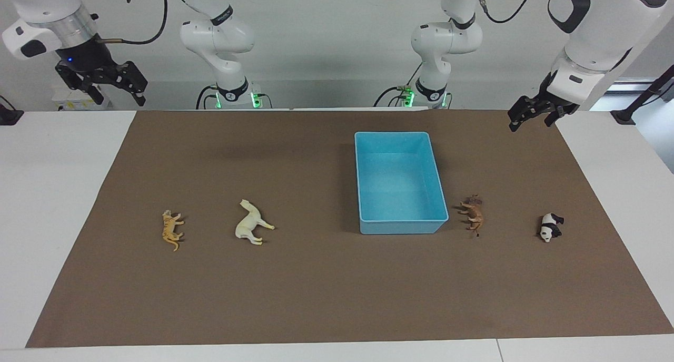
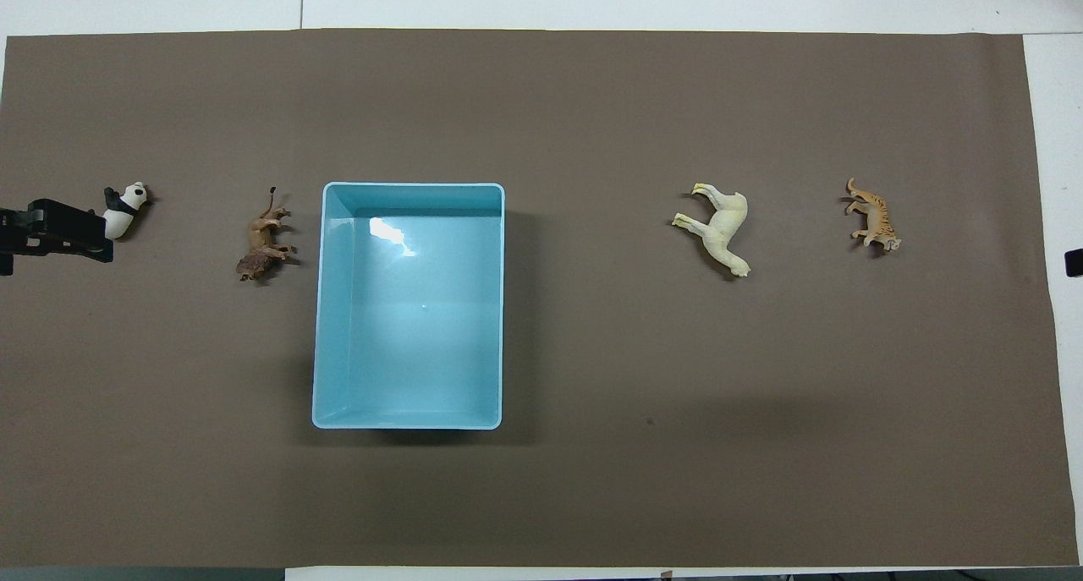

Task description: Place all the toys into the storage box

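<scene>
Overhead view: box (image 2: 326, 310) between lion (image 2: 264, 247), panda (image 2: 125, 209) and horse (image 2: 719, 227), tiger (image 2: 873, 217); left gripper (image 1: 533, 114) and right gripper (image 1: 108, 85) raised at their own table ends, fingers apart, empty.

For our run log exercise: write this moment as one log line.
stage: start | left gripper: open, raised, waiting | right gripper: open, raised, waiting | storage box: empty | toys on mat: tiger, horse, brown animal, panda

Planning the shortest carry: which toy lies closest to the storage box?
The brown animal, lying just beside the blue storage box toward the left arm's end; horse, tiger and panda lie farther off.
</scene>
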`<state>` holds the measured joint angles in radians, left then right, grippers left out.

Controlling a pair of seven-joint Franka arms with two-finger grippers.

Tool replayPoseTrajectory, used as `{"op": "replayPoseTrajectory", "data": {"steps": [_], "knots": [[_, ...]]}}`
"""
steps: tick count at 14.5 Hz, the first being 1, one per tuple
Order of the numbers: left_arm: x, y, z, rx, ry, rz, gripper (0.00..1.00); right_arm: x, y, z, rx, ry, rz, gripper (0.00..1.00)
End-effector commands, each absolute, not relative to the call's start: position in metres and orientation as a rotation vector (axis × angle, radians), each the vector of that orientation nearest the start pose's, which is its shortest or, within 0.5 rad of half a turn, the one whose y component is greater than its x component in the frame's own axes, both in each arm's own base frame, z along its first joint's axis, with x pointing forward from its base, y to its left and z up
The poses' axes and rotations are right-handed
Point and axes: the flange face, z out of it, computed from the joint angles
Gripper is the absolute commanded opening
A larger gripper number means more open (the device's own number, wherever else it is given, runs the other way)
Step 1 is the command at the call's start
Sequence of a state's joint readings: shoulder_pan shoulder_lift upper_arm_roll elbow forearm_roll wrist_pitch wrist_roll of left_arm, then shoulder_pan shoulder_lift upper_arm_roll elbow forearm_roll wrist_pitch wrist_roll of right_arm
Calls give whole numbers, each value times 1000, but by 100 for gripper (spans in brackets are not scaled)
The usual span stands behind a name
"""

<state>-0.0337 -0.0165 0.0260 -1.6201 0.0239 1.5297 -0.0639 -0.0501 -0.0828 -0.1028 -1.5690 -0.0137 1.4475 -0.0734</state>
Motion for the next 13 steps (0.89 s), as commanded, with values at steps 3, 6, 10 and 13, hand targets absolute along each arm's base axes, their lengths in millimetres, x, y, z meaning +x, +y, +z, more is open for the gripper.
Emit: {"op": "replayPoseTrajectory", "data": {"steps": [3, 6, 10, 13], "knots": [[541, -10, 609, -3121, -11, 52, 100, 503, -84, 662, -3147, 156, 80, 100], [538, -3, 602, -3125, 81, 37, 100, 502, -88, 662, -3146, 158, 83, 100], [543, 13, 512, -3115, 120, -178, 100, 502, -88, 659, -3146, 146, 85, 100], [577, 8, 443, -3110, 150, -175, 100, 518, -100, 614, -3152, 16, 38, 100]]}}
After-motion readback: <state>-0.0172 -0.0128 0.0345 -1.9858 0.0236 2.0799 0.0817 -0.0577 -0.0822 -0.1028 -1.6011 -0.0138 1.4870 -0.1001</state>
